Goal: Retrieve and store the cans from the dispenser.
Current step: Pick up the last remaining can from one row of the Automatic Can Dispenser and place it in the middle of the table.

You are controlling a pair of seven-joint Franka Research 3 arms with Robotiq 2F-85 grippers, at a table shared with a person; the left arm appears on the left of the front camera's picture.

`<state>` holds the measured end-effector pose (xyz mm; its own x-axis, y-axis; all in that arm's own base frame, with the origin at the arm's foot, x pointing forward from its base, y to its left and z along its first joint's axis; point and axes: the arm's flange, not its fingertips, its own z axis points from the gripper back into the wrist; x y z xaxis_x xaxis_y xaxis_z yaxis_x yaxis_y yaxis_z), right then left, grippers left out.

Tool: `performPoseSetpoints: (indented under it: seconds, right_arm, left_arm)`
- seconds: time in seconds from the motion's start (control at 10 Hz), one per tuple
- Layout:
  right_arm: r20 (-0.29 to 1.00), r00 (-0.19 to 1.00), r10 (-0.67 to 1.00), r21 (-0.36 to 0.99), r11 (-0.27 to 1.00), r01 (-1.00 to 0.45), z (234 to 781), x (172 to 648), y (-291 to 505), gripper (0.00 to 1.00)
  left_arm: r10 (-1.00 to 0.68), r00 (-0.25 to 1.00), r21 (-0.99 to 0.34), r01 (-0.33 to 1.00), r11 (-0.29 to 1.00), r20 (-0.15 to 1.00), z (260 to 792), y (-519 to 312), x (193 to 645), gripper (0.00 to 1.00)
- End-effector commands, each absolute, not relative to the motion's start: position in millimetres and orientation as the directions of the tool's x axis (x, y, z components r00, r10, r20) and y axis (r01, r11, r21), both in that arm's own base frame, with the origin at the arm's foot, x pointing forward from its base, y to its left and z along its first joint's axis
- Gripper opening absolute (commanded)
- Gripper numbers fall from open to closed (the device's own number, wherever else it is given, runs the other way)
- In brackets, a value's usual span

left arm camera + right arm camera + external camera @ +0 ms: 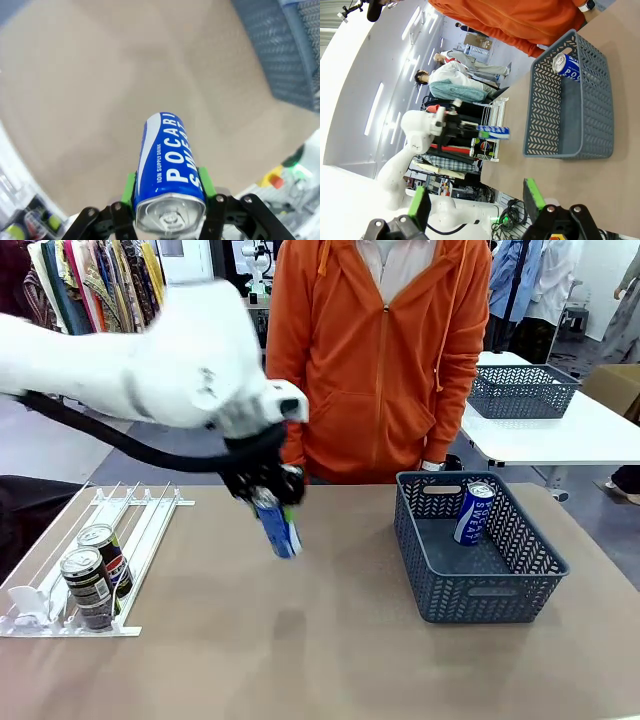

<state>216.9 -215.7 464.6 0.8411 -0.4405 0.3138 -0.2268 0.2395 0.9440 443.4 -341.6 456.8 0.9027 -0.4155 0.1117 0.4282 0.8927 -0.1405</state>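
My left gripper (267, 500) is shut on a blue can (282, 532) with white lettering, holding it tilted above the middle of the table. From the left wrist, the same can (167, 160) sits clamped between the green pads (130, 185). The white dispenser (140, 510) lies at the table's left with two dark cans (95, 570) at its near end. Another blue can (473, 512) leans inside the blue-grey basket (490, 590) on the right. My right gripper (476, 200) is open and off to the side, with the basket (545, 135) ahead of it.
A person in an orange hoodie (380, 360) stands at the far edge, behind the table's middle. A second table with another basket (525, 392) stands behind on the right. Bare tabletop (300, 640) lies between dispenser and basket.
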Motion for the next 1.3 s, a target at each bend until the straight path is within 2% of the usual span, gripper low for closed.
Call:
performPoseSetpoints:
  seconds: [0.0,0.2,0.7,0.8,0.9,1.2]
  right_arm:
    - [0.339,0.827,-0.449,0.938,0.233,-0.258,468.1,219.7,-216.2,1.00]
    - [0.339,0.827,-0.449,0.938,0.233,-0.258,468.1,219.7,-216.2,1.00]
    - [0.339,0.827,-0.449,0.938,0.233,-0.258,468.1,219.7,-216.2,1.00]
    - [0.339,0.827,-0.449,0.938,0.233,-0.258,468.1,219.7,-216.2,1.00]
    - [0.339,0.827,-0.449,0.938,0.233,-0.258,468.1,219.7,-216.2,1.00]
    - [0.339,0.827,-0.449,0.938,0.233,-0.258,468.1,219.7,-216.2,1.00]
  left_arm:
    - [-0.454,0.891,-0.079,0.454,0.887,0.020,431.1,-377.1,460.3,0.00]
    - [-0.464,0.885,-0.037,0.463,0.886,-0.034,404.4,-390.3,459.9,0.00]
    - [-0.456,0.889,0.004,0.456,0.890,-0.042,395.2,-394.4,453.8,0.00]
    - [-0.456,0.889,0.008,0.456,0.890,-0.041,392.7,-396.5,454.9,0.56]
    - [-0.454,0.890,0.018,0.455,0.890,-0.040,392.3,-396.3,452.7,1.00]
    - [-0.436,0.899,0.033,0.435,0.900,0.043,410.1,-387.9,444.6,1.00]
